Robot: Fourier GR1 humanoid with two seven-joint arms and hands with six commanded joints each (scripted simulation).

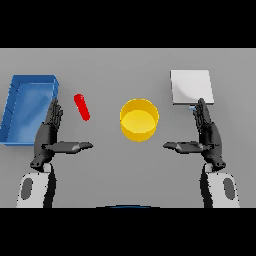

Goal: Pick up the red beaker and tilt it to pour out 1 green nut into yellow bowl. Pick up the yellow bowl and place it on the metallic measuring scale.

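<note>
Fingers (54, 116) of the left hand (47, 137) are straight and apart, thumb out toward frame centre, holding nothing; the right hand (209, 135) mirrors it at lower right. Largest, the blue bin (20, 107) fills the upper left of the grey table (128, 170); then the metallic measuring scale (191, 87) at upper right, the yellow bowl (139, 119) at centre. Smallest, the red beaker (82, 106) lies just right of the left fingertips, its long axis slanting down-right, so the left hand is clearly nearer.

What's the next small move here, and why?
Probably move the left hand forward and inward to the red beaker. Both hands are open and hold nothing; the beaker is nearest the left one, with the yellow bowl beside it.
</note>
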